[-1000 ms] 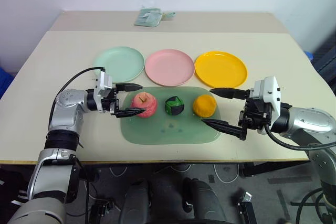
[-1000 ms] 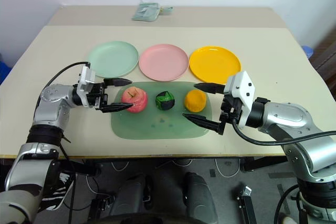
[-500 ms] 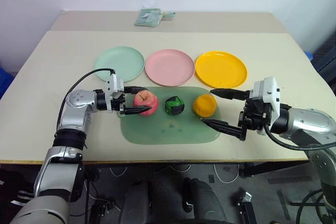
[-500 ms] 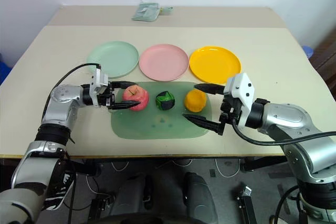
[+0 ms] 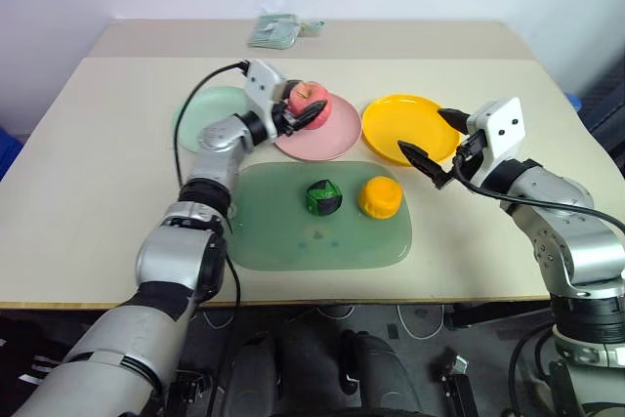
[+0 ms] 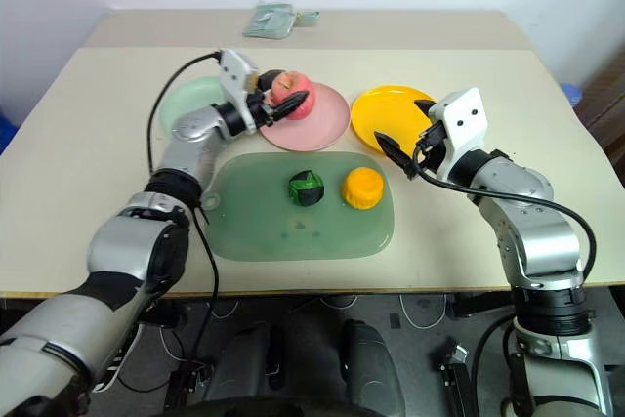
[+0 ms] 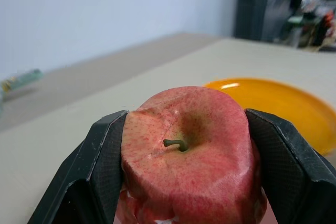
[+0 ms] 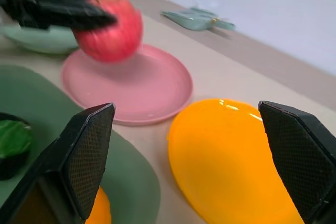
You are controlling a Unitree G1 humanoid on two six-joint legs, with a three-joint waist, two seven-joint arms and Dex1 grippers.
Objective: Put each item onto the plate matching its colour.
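My left gripper (image 5: 305, 107) is shut on the pink-red apple (image 5: 307, 98), holding it just above the left part of the pink plate (image 5: 332, 132). The left wrist view shows the apple (image 7: 189, 166) stem-up between both black fingers (image 7: 100, 171). On the translucent green mat (image 5: 293, 241) lie the green-and-black ball (image 5: 323, 197) and the orange lump (image 5: 380, 196). My right gripper (image 5: 431, 140) hangs open and empty over the right side of the yellow plate (image 5: 400, 124). My left arm partly covers the green plate (image 5: 195, 116).
A folded pale green item (image 5: 278, 31) lies at the back of the table, beyond a seam in the tabletop. The mat reaches close to the table's front edge (image 5: 293, 292). Bare tabletop lies to the left and right of the plates.
My left gripper closed on the apple and carried it off the mat, up and back over the pink plate. My right gripper left the orange lump's side and moved back over the yellow plate, still open.
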